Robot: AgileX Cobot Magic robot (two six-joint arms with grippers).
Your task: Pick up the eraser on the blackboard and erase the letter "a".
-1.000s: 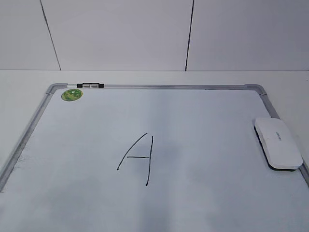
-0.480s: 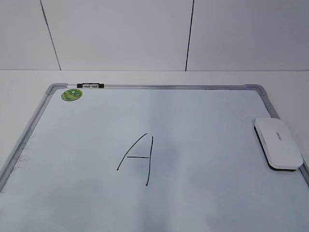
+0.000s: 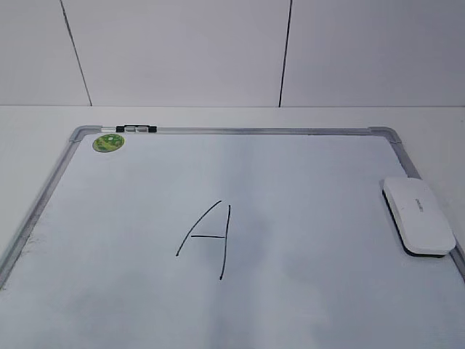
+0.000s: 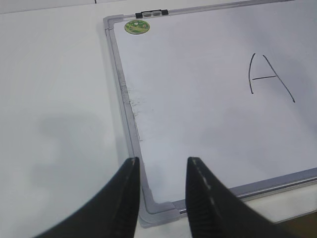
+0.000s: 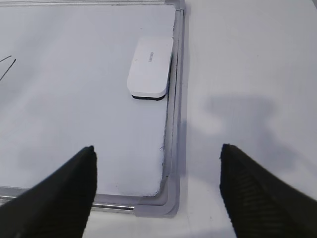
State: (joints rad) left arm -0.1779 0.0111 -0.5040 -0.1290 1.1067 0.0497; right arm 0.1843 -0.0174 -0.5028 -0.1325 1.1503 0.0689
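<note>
**2 tools clear of the board, eraser at rest**

2 tools hung above the near edge of the worktop (image 3: 29, 120), neither touching anything. The left tool (image 4: 161, 168) sat over the near left corner of the blackboard (image 3: 305, 167) with its fingers a narrow gap apart and nothing between them. The right tool (image 5: 157, 153) hovered over the near right corner, spread wide and empty.

The eraser (image 3: 418, 215) lay flat on the board, white side up, against the frame along the right edge, well apart from both tools. A capital "A" (image 3: 206, 238) in thin black marker stood near the board's middle; no small letter "a" could be made out. A round green sticker (image 3: 107, 142) marked the far left corner, with a small black-and-white marker (image 3: 136, 129) just beside it on the far frame.
</note>
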